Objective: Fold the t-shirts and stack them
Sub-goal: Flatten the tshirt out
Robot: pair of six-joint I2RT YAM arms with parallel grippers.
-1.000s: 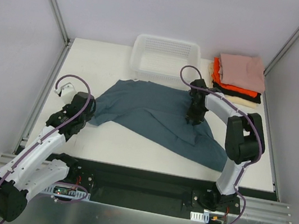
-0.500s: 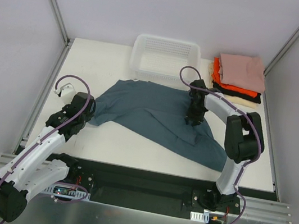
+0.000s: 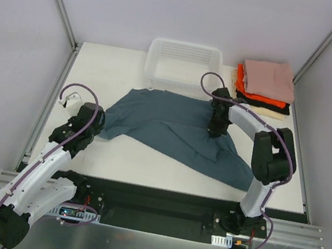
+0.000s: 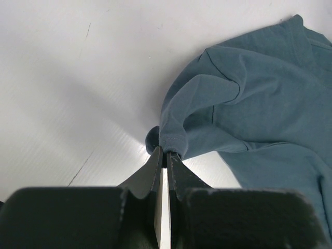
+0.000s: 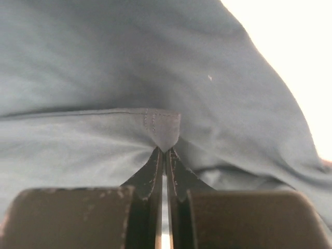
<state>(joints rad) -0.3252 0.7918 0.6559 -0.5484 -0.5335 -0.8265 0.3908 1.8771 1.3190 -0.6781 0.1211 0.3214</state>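
Observation:
The large slate blue-grey t-shirt (image 3: 171, 128) lies spread and crumpled across the middle of the table. My left gripper (image 3: 100, 116) is shut on its left edge; the left wrist view shows the pinched cloth fold (image 4: 174, 136) at the fingertips (image 4: 165, 154). My right gripper (image 3: 215, 130) is shut on a hemmed corner (image 5: 162, 128) of the same shirt near its upper right. A stack of folded tees stands at the back right: dusty-pink (image 3: 269, 78) on top, then orange-red (image 3: 247, 93), black (image 3: 268, 106) and cream (image 3: 262, 112).
A white plastic mesh basket (image 3: 183, 66) stands at the back centre, touching the shirt's far edge. A small white bracket sits on my left gripper. Metal frame rails run along both sides.
My left gripper has stayed in place with the shirt edge in it. The right gripper has moved very little.

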